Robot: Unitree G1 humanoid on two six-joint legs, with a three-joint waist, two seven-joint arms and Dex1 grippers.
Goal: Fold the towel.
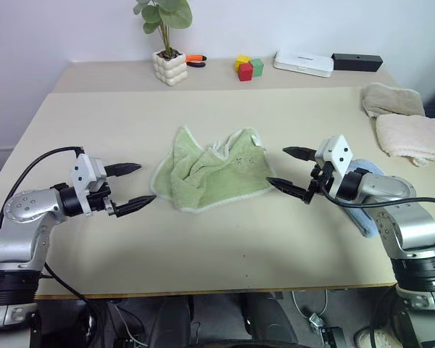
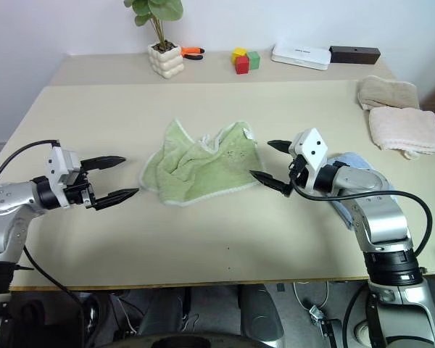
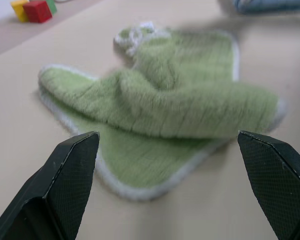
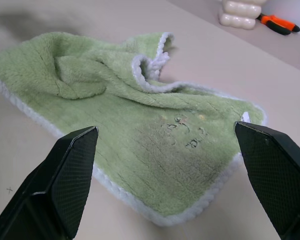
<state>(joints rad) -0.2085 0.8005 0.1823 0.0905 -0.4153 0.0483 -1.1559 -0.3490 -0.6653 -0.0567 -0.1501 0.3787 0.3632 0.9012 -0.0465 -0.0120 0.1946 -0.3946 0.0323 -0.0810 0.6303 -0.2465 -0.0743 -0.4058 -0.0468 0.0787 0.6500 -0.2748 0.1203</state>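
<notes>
I am holding my left tool (image 1: 131, 186) and my right tool (image 1: 290, 171) spread wide and empty, pointing inward at each other. The towel (image 1: 212, 172) is lying crumpled on the counter (image 1: 225, 246) between them, just ahead of both sets of tips, touching neither, its embroidered end lying nearer my right tool.

Lab bench: plain table (image 1: 225, 254), toy blocks (image 1: 249, 67), cables (image 1: 36, 163)

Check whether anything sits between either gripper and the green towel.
Nothing visible does. The left gripper and right gripper, both open, flank the crumpled towel with bare table between.
</notes>
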